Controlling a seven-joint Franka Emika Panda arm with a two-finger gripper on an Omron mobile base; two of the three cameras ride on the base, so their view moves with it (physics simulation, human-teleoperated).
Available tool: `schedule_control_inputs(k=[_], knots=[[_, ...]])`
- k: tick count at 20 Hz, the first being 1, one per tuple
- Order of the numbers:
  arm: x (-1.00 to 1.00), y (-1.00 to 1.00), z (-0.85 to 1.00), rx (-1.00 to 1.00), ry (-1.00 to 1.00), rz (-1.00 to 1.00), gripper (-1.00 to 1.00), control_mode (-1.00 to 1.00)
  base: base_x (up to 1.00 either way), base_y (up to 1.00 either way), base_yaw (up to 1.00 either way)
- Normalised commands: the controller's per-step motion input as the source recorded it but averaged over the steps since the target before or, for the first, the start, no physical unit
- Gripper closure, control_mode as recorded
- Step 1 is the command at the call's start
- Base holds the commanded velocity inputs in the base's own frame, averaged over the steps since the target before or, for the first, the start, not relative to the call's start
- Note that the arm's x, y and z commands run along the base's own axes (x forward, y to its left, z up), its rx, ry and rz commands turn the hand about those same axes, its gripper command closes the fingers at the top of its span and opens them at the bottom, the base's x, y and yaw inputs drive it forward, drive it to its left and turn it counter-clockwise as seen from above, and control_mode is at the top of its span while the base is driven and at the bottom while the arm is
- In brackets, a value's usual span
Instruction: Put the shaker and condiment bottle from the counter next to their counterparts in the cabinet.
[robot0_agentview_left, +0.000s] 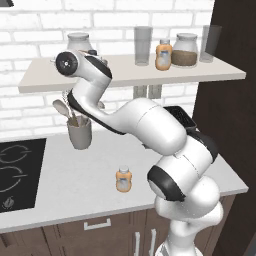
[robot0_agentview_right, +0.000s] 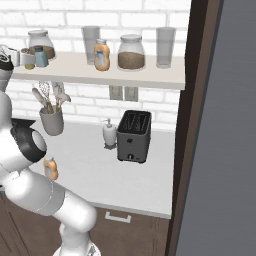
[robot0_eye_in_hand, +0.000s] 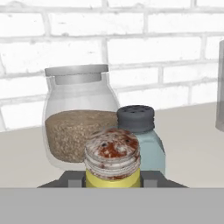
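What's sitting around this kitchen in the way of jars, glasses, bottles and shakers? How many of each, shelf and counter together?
Glass jars: 2
Tall glasses: 2
Orange bottles: 2
Shakers: 2
Total: 8

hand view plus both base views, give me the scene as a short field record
gripper: at the left end of the cabinet, fingers either side of the shaker
shaker: yellow body, speckled cap, right in front of the teal shaker
glass jar: behind them, against the brick wall
condiment bottle: upright on the counter, not yet moved
twin orange bottle: on the cabinet, beside a tall glass
toaster: on the counter
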Motion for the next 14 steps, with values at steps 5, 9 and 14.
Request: schedule_control_inputs(k=[5,9,14], knots=[[0.14,0.08,-0.22,0.00,-0.02,0.00,1.00,-1.00,0.00,0.00,0.00],[0.00,0.16,-0.21,0.00,-0.03,0.00,-1.00,-1.00,0.00,0.00,0.00],[0.00,0.02,-0.03,0.01,-0.02,0.00,-1.00,-1.00,0.00,0.00,0.00]])
